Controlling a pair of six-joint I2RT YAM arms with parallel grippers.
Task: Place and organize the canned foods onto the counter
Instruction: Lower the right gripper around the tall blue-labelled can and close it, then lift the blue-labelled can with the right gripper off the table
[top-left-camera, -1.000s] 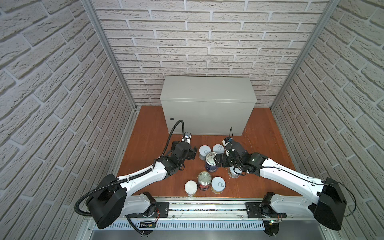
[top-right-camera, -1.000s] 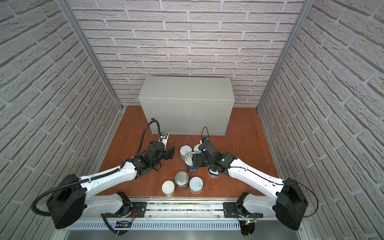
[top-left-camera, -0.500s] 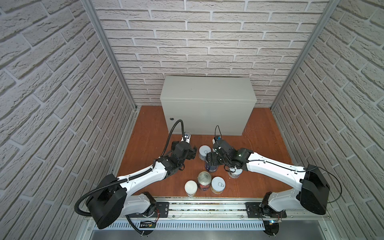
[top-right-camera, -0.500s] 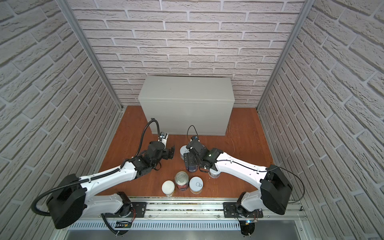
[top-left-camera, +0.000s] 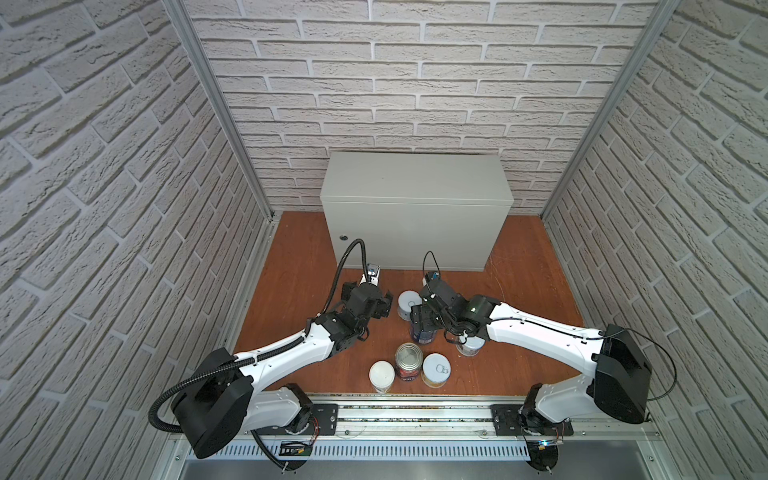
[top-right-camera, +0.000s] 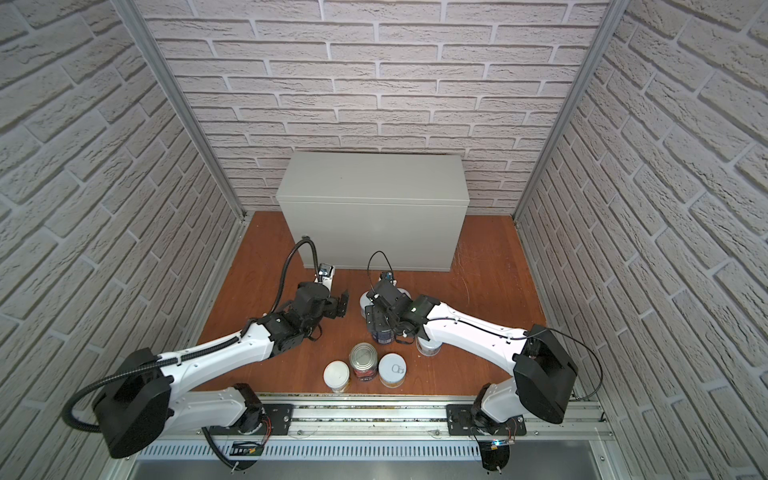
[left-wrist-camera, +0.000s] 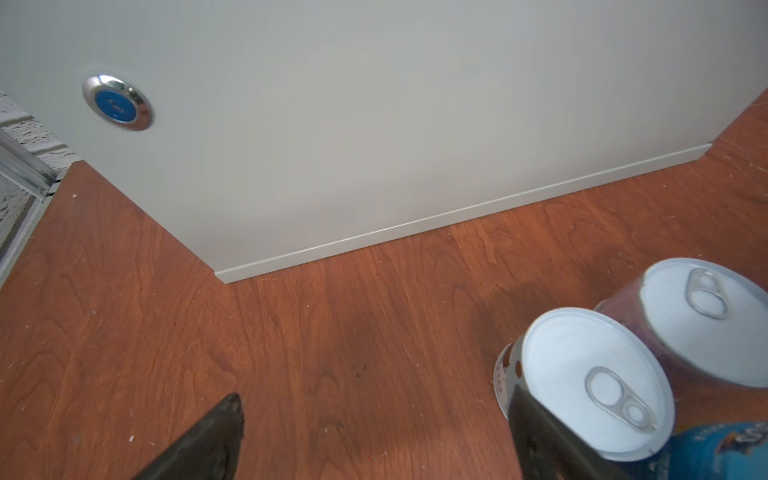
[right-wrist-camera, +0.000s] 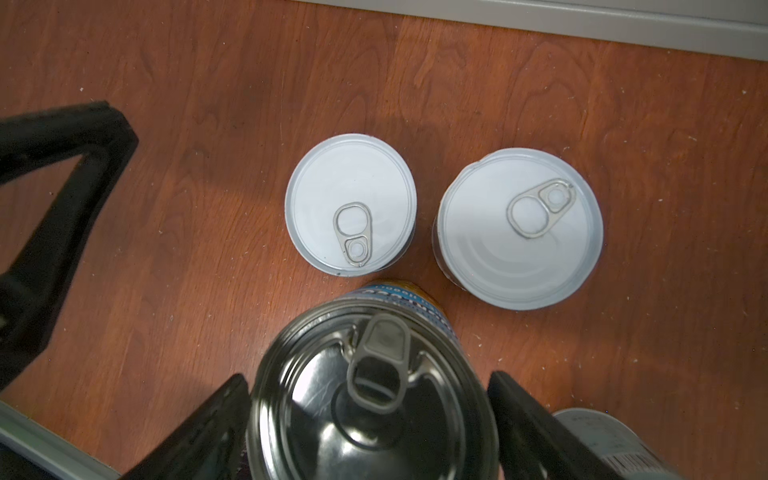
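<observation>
The grey counter (top-left-camera: 415, 178) (top-right-camera: 370, 178) stands at the back with nothing on top. All the canned foods that show stand on the wooden floor. My right gripper (top-left-camera: 423, 322) (right-wrist-camera: 368, 380) is open, one finger on each side of the tall blue-label can (top-left-camera: 422, 334) (right-wrist-camera: 374, 399), close to its sides. Two white-lidded cans (right-wrist-camera: 351, 203) (right-wrist-camera: 519, 228) stand just beyond it. Nearer the front are a tomato can (top-left-camera: 409, 359), a yellow can (top-left-camera: 381, 374) and a pale can (top-left-camera: 436, 369). My left gripper (top-left-camera: 384, 307) (left-wrist-camera: 374, 397) is open over bare floor, beside a white-lidded can (left-wrist-camera: 594, 382).
Another short can (top-left-camera: 469, 347) sits partly under my right arm. The counter's front carries a round lock (left-wrist-camera: 117, 102). Brick walls close in both sides and the back. A metal rail (top-left-camera: 415, 415) runs along the front edge.
My right gripper has swung left and come down around the blue-label can, its jaws narrowing. The left arm has not moved.
</observation>
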